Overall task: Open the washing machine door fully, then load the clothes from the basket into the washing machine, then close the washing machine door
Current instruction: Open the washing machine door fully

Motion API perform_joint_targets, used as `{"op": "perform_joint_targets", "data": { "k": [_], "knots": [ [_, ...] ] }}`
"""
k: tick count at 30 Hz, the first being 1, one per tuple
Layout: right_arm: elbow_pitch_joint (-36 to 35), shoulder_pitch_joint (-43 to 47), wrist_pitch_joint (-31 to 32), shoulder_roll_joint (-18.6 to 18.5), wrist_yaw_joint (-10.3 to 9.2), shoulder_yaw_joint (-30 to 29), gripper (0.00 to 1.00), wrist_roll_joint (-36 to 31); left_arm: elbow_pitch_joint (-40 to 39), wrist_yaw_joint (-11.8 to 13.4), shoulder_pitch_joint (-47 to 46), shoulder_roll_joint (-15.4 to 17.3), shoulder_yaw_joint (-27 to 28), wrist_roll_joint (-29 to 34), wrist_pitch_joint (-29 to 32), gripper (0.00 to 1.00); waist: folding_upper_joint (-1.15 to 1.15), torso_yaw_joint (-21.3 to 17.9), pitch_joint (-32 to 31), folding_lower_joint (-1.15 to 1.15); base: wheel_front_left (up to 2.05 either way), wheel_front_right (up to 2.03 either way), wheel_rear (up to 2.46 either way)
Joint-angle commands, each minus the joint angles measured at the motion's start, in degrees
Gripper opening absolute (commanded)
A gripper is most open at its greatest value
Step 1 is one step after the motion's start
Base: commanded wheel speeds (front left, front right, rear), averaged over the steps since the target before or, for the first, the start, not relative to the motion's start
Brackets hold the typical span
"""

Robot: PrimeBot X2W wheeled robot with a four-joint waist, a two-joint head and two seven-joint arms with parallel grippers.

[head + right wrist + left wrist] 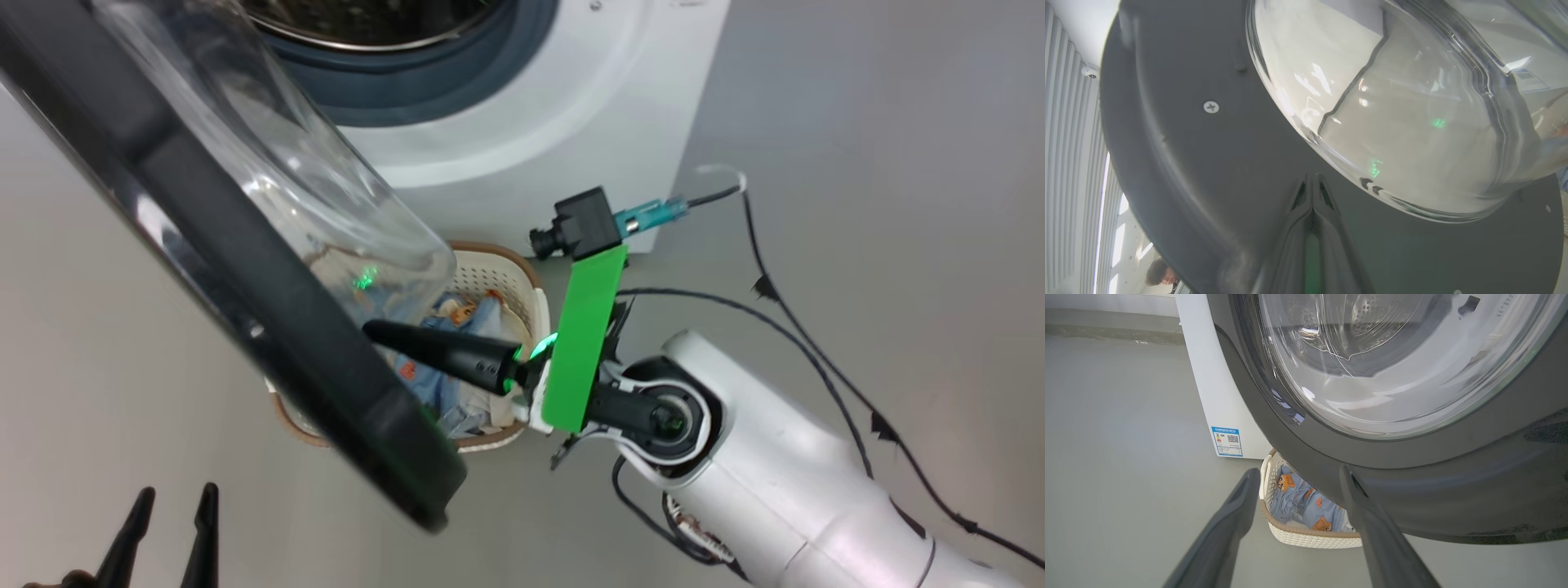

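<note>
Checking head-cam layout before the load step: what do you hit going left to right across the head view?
left tool → washing machine door → basket → green wrist plate → pale right forearm. I left out the right tool because it overlaps the door and basket.

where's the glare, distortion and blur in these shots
Head view: green glint on the washing machine door glass, warping the basket behind. Left wrist view: white glare on the glass, left gripper jaws soft. Right wrist view: more green glints, wall slats bowed.
</note>
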Motion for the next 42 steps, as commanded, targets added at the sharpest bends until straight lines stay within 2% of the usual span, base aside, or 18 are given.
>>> {"op": "perform_joint_targets", "data": {
  "k": [1,10,21,35,42],
  "knots": [
    [-1.7,1.9,-0.8,2.2,0.11,2.0,0.0,1.6,-0.5,-0.2,-2.1,0.8,1.8,0.5,-0.5,1.0,0.0,2.5,-2.5,0.0,0.0,0.0,0.0],
    [-1.3,1.4,-5.3,2.2,0.11,8.3,0.0,7.0,0.8,-0.2,-3.2,-0.9,0.6,0.7,-0.5,1.0,0.0,5.6,-4.0,0.0,0.0,0.0,0.0],
    [-0.1,-1.0,-10.5,2.2,0.11,13.4,0.0,11.1,1.3,-0.2,-4.4,-1.6,0.1,0.6,-0.5,1.0,0.0,7.5,-4.1,0.0,0.0,0.0,0.0],
    [0.2,-1.5,-13.2,2.2,0.11,14.9,0.0,13.1,1.8,-0.2,-4.7,-2.1,0.0,0.9,-0.5,1.0,0.0,9.2,-5.4,0.0,0.0,0.0,0.0],
    [0.0,-1.2,-15.0,2.2,0.11,13.9,0.0,10.7,2.2,-0.2,-4.8,-1.5,1.7,0.5,-0.5,1.0,0.0,8.5,-5.4,0.0,0.0,0.0,0.0]
  ]
}}
